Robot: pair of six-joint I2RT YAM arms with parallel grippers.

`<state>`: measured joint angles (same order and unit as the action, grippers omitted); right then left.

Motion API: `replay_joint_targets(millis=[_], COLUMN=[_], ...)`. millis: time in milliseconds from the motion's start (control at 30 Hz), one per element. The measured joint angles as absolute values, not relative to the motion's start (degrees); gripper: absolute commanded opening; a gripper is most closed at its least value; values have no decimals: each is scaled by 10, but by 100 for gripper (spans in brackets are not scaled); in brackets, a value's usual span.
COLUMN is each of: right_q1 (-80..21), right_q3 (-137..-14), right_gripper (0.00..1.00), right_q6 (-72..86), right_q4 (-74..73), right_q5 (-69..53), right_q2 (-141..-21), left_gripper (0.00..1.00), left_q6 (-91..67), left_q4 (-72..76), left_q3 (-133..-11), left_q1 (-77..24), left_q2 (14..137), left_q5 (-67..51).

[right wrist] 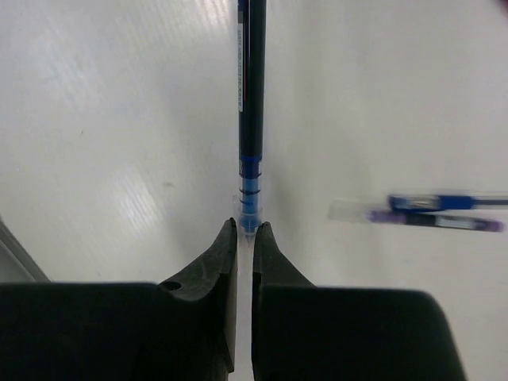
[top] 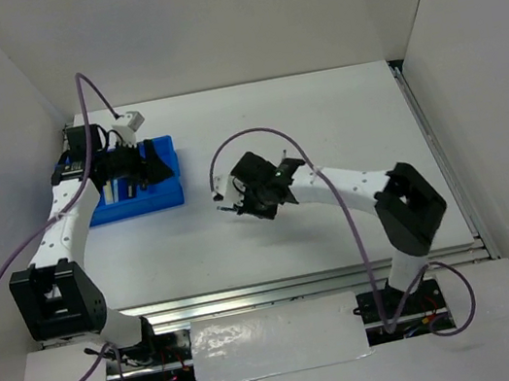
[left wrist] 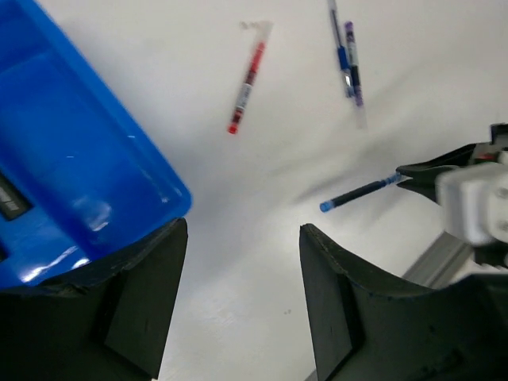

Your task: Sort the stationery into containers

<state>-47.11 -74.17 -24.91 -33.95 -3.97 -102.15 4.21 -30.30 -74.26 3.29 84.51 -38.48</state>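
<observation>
1. Closest to the lens in the right wrist view, right gripper [right wrist: 245, 228] with its fingers almost pressed together, clenched on the tip end of a dark blue pen [right wrist: 252, 95]
2. Dark blue pen pointing straight away from the fingers, above the white bench [right wrist: 103, 119]
3. To the right of it, flat on the bench and close side by side, a blue pen [right wrist: 444, 202] and a purple pen [right wrist: 432, 221], both crosswise to the held pen and apart from it
4. In the left wrist view, left gripper [left wrist: 242, 234] released, fingers wide apart, only bare bench between them
5. Just beside its left finger, one rounded corner of the blue tray [left wrist: 71, 159]
6. Red pen [left wrist: 245, 79] alone on the bench, apart from the tray and near the blue and purple pair
7. From above, left gripper over the right end of the tray at the far left of the bench, right gripper near the middle, the two well apart
8. Some pale items inside the tray in the top view, too small to name
</observation>
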Motion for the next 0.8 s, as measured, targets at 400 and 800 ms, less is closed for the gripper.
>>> replay_joint_targets(millis=[400,800], right_q1=[-559,-594], right_q3=[-592,-576], right_gripper=[0,0], right_q6=[-464,-521], right_q4=[-256,-230], right_q5=[33,78], right_q2=[-794,-792], left_gripper=[69,67], left_q6=[91,209], left_q4=[-402,-562], left_q3=[-757,-795], left_q1=[-150,-240], left_q2=[901,1004], left_q5=[-458,-503])
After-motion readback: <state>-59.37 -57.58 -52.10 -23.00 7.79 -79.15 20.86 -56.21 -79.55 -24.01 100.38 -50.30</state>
